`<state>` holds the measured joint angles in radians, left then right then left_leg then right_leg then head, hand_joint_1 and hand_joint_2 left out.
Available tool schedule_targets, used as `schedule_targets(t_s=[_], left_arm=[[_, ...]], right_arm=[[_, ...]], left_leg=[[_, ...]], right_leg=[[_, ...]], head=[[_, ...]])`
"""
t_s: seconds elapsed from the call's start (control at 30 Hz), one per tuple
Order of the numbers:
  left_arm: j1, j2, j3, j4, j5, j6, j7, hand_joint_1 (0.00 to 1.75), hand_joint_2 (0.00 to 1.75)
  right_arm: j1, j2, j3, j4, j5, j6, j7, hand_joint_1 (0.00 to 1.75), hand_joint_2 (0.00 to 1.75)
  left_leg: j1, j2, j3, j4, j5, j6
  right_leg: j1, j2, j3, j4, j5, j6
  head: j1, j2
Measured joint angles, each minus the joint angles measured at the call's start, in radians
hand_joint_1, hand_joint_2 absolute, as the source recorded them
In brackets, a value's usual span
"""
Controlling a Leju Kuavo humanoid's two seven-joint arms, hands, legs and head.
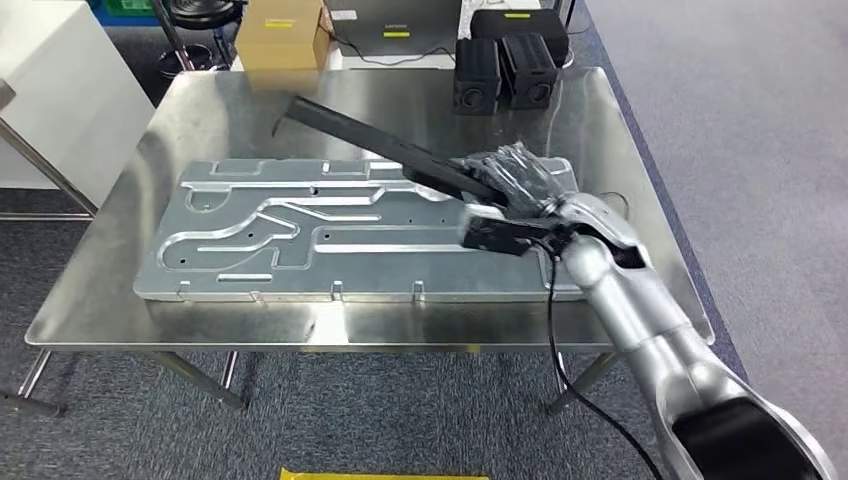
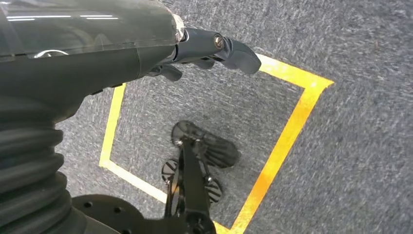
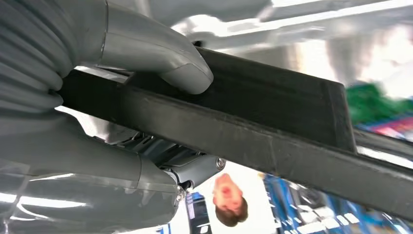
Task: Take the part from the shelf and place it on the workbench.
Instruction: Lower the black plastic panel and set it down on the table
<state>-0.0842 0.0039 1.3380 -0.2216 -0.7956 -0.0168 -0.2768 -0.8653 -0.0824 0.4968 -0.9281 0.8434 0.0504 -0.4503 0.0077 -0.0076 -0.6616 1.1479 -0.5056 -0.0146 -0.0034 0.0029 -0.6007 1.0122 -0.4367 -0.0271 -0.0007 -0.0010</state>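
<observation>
I see my right hand [image 1: 520,185] gripping the long black part [image 1: 385,148] at its near end, angled up over the steel workbench [image 1: 100,300]. A big stamped metal panel [image 1: 300,240] lies flat underneath; two black speakers [image 1: 505,70] and a cardboard box [image 1: 285,35] sit far.

part [image 1: 390,150] black | right hand [image 1: 515,180] dark fingers, grey thumb [image 3: 160,53] | workbench [image 1: 120,260] bare silver, glossy | embossed plate [image 1: 300,240] silver-grey | cardboard box [image 1: 283,35] tan, yellow label | speakers [image 1: 505,70] black | carpet [image 2: 350,161] speckled grey, yellow taped lines | left hand [image 2: 214,48] dark grey
</observation>
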Motion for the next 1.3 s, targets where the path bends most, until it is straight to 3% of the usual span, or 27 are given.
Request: schedule_targets(t_s=[0.07,0.1,0.13,0.2,0.27,0.3,0.43,0.5,0.57,0.6,0.63,0.67,0.73,0.8,0.83,0.97,1.0,1.07,1.1,1.13,1.17,1.2,1.27,1.3], left_arm=[[-0.001,0.000,0.000,0.000,0.000,0.000,-0.001,0.00,1.75],[-0.002,-0.001,0.000,0.000,0.000,-0.001,-0.002,0.00,1.75],[-0.002,-0.001,0.000,0.000,0.000,-0.003,-0.002,0.00,1.75],[-0.002,-0.002,0.000,0.000,0.001,-0.009,-0.005,0.00,1.75],[-0.003,-0.002,0.001,0.000,0.001,-0.014,-0.009,0.00,1.75],[-0.004,-0.002,0.001,0.000,0.001,-0.017,-0.013,0.00,1.75],[-0.006,-0.003,0.001,0.000,0.000,-0.027,-0.032,0.00,1.75],[-0.006,-0.004,0.001,0.000,-0.002,-0.032,-0.047,0.00,1.75],[-0.007,-0.005,0.001,0.000,-0.004,-0.040,-0.062,0.00,1.75],[-0.007,-0.005,0.001,0.000,-0.007,-0.045,-0.069,0.00,1.75],[-0.006,-0.005,0.001,0.000,-0.009,-0.049,-0.075,0.00,1.75],[-0.006,-0.005,0.001,0.000,-0.012,-0.053,-0.080,0.00,1.75],[-0.006,-0.006,0.000,0.000,-0.016,-0.060,-0.089,0.00,1.75],[-0.006,-0.009,0.000,0.000,-0.019,-0.063,-0.092,0.00,1.75],[-0.006,-0.010,-0.001,0.000,-0.019,-0.064,-0.093,0.00,1.75],[-0.004,-0.012,-0.001,0.000,-0.022,-0.062,-0.094,0.00,0.00],[-0.004,-0.012,-0.001,0.000,-0.024,-0.062,-0.094,0.00,0.00],[-0.003,-0.012,-0.001,0.000,-0.028,-0.060,-0.094,0.00,0.00],[-0.002,-0.012,-0.002,0.000,-0.030,-0.060,-0.094,0.00,0.00],[0.000,-0.012,-0.002,0.000,-0.032,-0.060,-0.094,0.00,0.00],[0.002,-0.012,-0.003,0.000,-0.034,-0.059,-0.094,0.00,0.00],[0.003,-0.012,-0.003,0.000,-0.035,-0.059,-0.095,0.00,0.00],[0.003,-0.012,-0.003,0.000,-0.038,-0.059,-0.099,0.00,0.00],[0.003,-0.012,-0.003,0.000,-0.040,-0.060,-0.101,0.00,0.00]], right_arm=[[-0.045,0.035,0.047,0.092,0.089,-0.011,0.054,1.62,1.75],[-0.062,0.052,0.072,0.135,0.132,-0.013,0.082,1.62,1.75],[-0.075,0.068,0.096,0.175,0.168,-0.014,0.108,1.62,1.75],[-0.098,0.100,0.137,0.245,0.228,-0.011,0.159,1.62,1.75],[-0.123,0.134,0.176,0.311,0.273,0.000,0.202,1.62,1.75],[-0.134,0.151,0.196,0.341,0.291,0.008,0.222,1.62,1.75],[-0.154,0.204,0.260,0.435,0.339,0.037,0.280,1.62,1.75],[-0.167,0.224,0.279,0.470,0.354,0.048,0.293,1.62,1.75],[-0.173,0.238,0.297,0.503,0.366,0.059,0.298,1.62,1.75],[-0.174,0.243,0.303,0.515,0.369,0.062,0.300,1.62,1.75],[-0.174,0.246,0.309,0.525,0.370,0.065,0.300,1.62,1.75],[-0.175,0.250,0.313,0.532,0.371,0.067,0.300,1.62,1.75],[-0.180,0.255,0.317,0.543,0.371,0.071,0.300,0.81,0.87],[-0.185,0.260,0.318,0.550,0.370,0.075,0.300,0.00,0.00],[-0.186,0.263,0.319,0.554,0.369,0.077,0.299,0.00,0.00],[-0.183,0.269,0.323,0.567,0.347,0.069,0.286,0.00,0.00],[-0.184,0.271,0.323,0.568,0.337,0.065,0.280,0.00,0.00],[-0.181,0.273,0.321,0.570,0.305,0.055,0.256,0.00,0.00],[-0.178,0.274,0.317,0.570,0.282,0.051,0.237,0.00,0.00],[-0.173,0.274,0.309,0.570,0.250,0.047,0.209,0.00,0.00],[-0.167,0.274,0.296,0.568,0.213,0.043,0.177,0.00,0.00],[-0.163,0.274,0.278,0.561,0.170,0.042,0.141,0.00,0.00],[-0.158,0.274,0.231,0.535,0.075,0.051,0.062,0.00,0.00],[-0.155,0.273,0.203,0.516,0.025,0.063,0.020,0.00,0.00]], left_leg=[[0.002,0.000,-0.065,0.125,-0.043,-0.006],[0.003,0.000,-0.084,0.153,-0.043,-0.008],[0.004,0.001,-0.084,0.144,-0.024,-0.010],[0.006,0.002,-0.038,0.027,0.047,-0.011],[0.004,0.002,0.012,-0.081,0.087,-0.007],[0.003,0.002,0.023,-0.105,0.090,-0.003],[0.005,0.002,0.032,-0.117,0.086,0.018],[0.008,0.004,0.040,-0.122,0.085,0.027],[0.007,0.005,0.045,-0.122,0.081,0.033],[0.007,0.005,0.048,-0.122,0.079,0.035],[0.007,0.005,0.051,-0.122,0.077,0.035],[0.007,0.004,0.054,-0.122,0.076,0.034],[0.006,0.002,0.061,-0.122,0.073,0.032],[0.004,0.000,0.062,-0.121,0.070,0.025],[0.003,0.000,0.062,-0.122,0.070,0.020],[0.003,0.001,0.059,-0.117,0.059,-0.003],[0.003,0.001,0.045,-0.086,0.037,-0.007],[0.004,0.002,-0.010,0.033,-0.024,-0.012],[0.004,0.002,-0.039,0.093,-0.045,-0.013],[0.005,0.002,-0.056,0.127,-0.048,-0.015],[0.006,0.002,-0.056,0.122,-0.031,-0.016],[0.007,0.002,-0.037,0.078,0.001,-0.016],[0.008,0.002,0.021,-0.050,0.060,-0.014],[0.007,0.002,0.041,-0.093,0.072,-0.010]], right_leg=[[0.002,0.000,0.002,0.001,-0.003,-0.004],[0.002,0.000,0.004,0.003,-0.006,-0.005],[0.002,0.000,0.006,0.005,-0.009,-0.004],[0.002,0.000,0.010,0.012,-0.019,0.000],[0.004,0.001,0.008,0.021,-0.028,0.007],[0.006,0.001,0.007,0.023,-0.030,0.010],[0.006,0.001,0.005,0.034,-0.044,0.026],[0.004,0.000,-0.032,0.113,-0.085,0.035],[0.001,0.000,-0.102,0.243,-0.133,0.040],[0.000,0.000,-0.131,0.288,-0.140,0.041],[-0.002,0.000,-0.143,0.299,-0.129,0.041],[-0.002,0.000,-0.134,0.271,-0.101,0.038],[0.000,0.000,-0.076,0.139,-0.031,0.027],[0.007,-0.002,-0.029,0.038,0.004,0.018],[0.010,-0.002,-0.023,0.021,0.005,0.016],[0.004,-0.001,-0.015,0.000,0.016,0.004],[0.001,-0.001,-0.012,-0.007,0.020,0.001],[0.002,-0.001,-0.010,-0.009,0.020,-0.002],[0.002,-0.001,-0.010,-0.009,0.020,-0.003],[0.003,-0.001,-0.009,-0.008,0.019,-0.004],[0.002,-0.001,-0.009,-0.006,0.017,-0.003],[0.001,0.000,-0.008,-0.003,0.015,-0.002],[0.002,0.002,-0.010,0.007,0.008,0.005],[0.004,0.003,-0.013,0.012,0.004,0.009]], head=[[-0.001,0.000],[-0.001,0.000],[-0.001,0.000],[0.000,0.000],[-0.001,0.000],[0.000,0.000],[0.000,0.000],[0.000,0.000],[0.001,0.000],[0.001,0.000],[0.001,0.000],[0.001,0.000],[0.001,0.000],[0.001,0.000],[0.000,0.000],[0.000,0.000],[-0.001,0.000],[-0.001,0.000],[-0.001,0.000],[-0.001,0.000],[-0.001,0.000],[-0.001,0.000],[-0.001,0.000],[-0.001,0.000]])
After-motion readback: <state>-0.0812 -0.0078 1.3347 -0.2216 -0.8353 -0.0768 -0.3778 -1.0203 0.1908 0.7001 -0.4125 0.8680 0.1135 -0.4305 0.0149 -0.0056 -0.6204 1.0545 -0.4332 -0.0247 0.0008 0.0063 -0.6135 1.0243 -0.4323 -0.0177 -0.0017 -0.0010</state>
